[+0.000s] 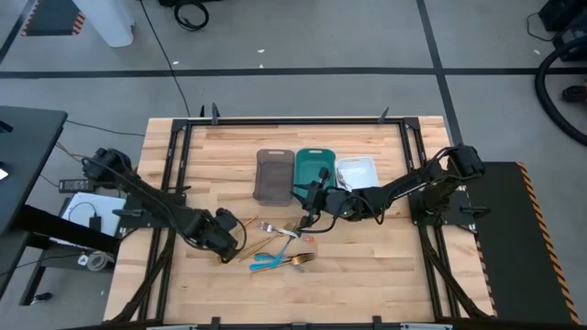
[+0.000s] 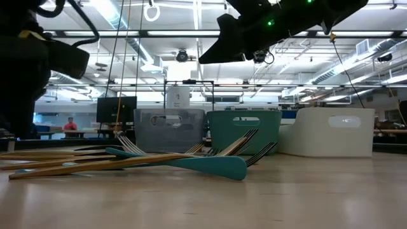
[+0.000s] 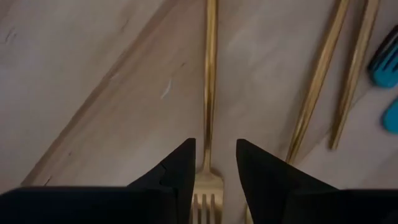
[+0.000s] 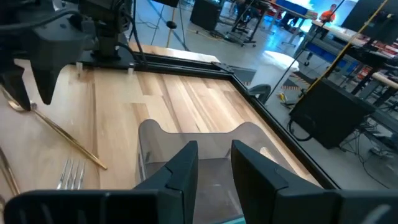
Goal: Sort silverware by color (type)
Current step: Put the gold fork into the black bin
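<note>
— Three trays (image 1: 274, 176) at the far side of the wooden table (image 1: 367, 275); workshop hall beyond.
— Silverware (image 1: 280, 249) heaped mid-table. Left gripper (image 3: 212, 163) parted astride a gold fork (image 3: 210, 87), not pinching. Right gripper (image 4: 213, 163) parted, empty, above the green tray.

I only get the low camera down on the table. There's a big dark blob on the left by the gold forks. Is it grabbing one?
Observer: Not yet. The left tool has its fingers apart, one on each side of a gold fork, just above the tines.
Operator: And the other arm? I only see black stuff up top.
Observer: The right tool hangs over the green tray, open, with nothing between its fingers.
</note>
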Controlling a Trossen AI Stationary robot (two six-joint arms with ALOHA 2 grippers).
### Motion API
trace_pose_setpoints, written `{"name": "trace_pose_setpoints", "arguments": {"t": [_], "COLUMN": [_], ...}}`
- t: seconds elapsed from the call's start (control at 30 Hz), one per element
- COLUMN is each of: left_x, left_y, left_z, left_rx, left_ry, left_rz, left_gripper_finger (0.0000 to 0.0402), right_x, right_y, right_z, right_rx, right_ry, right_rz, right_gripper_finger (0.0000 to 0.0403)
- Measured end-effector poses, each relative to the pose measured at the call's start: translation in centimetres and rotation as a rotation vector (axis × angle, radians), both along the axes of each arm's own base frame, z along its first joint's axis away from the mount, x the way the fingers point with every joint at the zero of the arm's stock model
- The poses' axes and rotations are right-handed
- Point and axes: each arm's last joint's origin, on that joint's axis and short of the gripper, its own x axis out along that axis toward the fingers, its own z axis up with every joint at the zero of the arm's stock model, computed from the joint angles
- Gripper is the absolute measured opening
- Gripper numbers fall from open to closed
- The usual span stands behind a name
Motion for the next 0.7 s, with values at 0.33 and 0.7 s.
{"name": "trace_pose_setpoints", "arguments": {"t": [0.33,0.7], "left_x": [-0.02,-0.03], "left_y": [-0.29,-0.29], "left_z": [-0.29,-0.26], "left_rx": [0.004,0.07], "left_ry": [0.007,-0.038], "left_rz": [-0.012,-0.002], "left_gripper_finger": [0.0123,0.0123], "right_x": [0.05,0.06], "right_y": [0.09,0.12], "right_z": [-0.01,-0.01], "right_rx": [0.01,0.014], "right_ry": [0.002,0.002], "right_rz": [0.034,0.044], "right_gripper_finger": [0.0104,0.0103]}}
